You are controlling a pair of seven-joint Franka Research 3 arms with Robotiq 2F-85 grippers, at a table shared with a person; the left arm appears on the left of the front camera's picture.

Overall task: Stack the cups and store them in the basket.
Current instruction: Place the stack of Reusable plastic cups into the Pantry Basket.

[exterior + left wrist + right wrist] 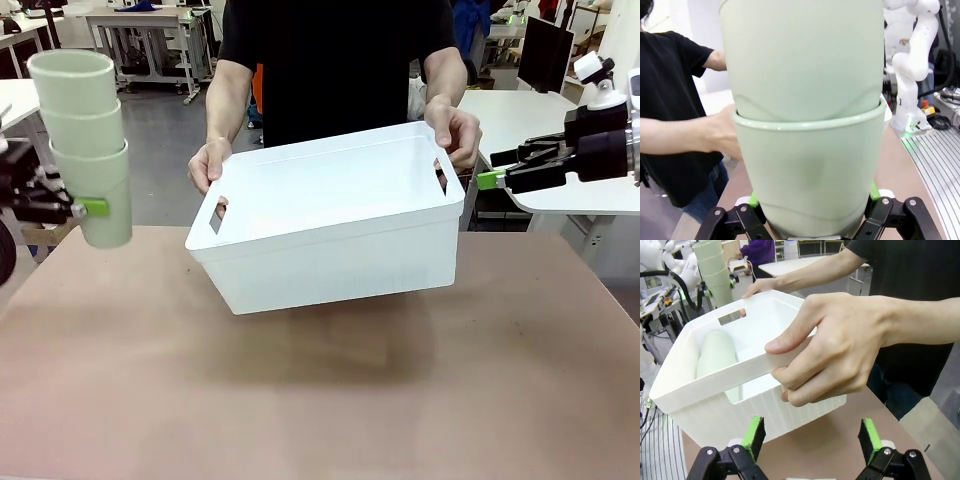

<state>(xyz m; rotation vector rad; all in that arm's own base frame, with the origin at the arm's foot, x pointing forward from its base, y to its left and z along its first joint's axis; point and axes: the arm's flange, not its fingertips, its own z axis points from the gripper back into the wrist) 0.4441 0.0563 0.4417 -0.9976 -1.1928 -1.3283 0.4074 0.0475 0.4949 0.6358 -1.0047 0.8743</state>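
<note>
A stack of three pale green cups (88, 140) hangs upright above the table's left edge, with my left gripper (95, 208) shut on the bottom cup. In the left wrist view the cups (805, 150) sit between the green pads (754, 200) of that gripper (812, 202). A person holds the white basket (330, 265) by both short ends, tilted, above the table's middle. More green cups (715, 357) lie on their side inside the basket (715, 415). My right gripper (490, 180) is open at the basket's right end, close under the person's hand (840, 350), with nothing between its fingers (756, 437).
The brown table (320, 410) lies bare under the basket. The person's hands (210, 165) grip the basket's handle slots. White tables and another robot arm (910, 65) stand farther off.
</note>
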